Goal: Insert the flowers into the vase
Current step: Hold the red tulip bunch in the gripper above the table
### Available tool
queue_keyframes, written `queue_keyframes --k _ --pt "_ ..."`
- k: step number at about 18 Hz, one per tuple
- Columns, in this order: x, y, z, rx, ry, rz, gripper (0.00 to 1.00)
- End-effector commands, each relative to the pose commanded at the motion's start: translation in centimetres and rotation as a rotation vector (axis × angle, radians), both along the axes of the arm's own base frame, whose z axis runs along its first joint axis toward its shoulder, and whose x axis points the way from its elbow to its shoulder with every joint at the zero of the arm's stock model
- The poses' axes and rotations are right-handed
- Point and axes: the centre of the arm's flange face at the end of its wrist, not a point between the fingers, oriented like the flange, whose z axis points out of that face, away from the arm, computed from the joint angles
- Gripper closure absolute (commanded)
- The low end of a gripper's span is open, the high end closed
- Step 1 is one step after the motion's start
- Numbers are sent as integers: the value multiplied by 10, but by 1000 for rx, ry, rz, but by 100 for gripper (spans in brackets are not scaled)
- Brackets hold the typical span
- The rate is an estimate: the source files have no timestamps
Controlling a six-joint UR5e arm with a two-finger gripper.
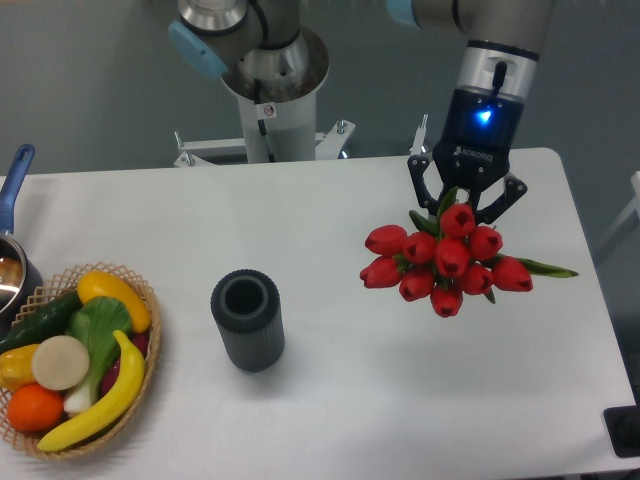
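Note:
The flowers (440, 262), a tight bunch of red tulips with green leaves, are at the right of the table. One leaf sticks out to the right. My gripper (463, 208) comes down from above onto the back of the bunch. Its two fingers angle inward around the stems and look shut on them; the blossoms hide the fingertips. The vase (247, 318), a dark grey ribbed cylinder, stands upright with its round mouth open at centre-left of the table, well to the left of the flowers and nearer the front edge.
A woven basket (150, 340) of fruit and vegetables sits at the front left. A blue-handled pot (14, 180) is at the left edge. The robot's base (270, 90) rises behind the table. A black object (625, 430) lies off the right front corner.

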Motion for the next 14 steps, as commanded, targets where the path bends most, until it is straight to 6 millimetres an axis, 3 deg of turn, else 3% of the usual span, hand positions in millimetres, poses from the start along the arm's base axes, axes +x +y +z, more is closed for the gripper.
queue_keyframes --k 14 --pt "4 8 -2 4 -16 -8 70"
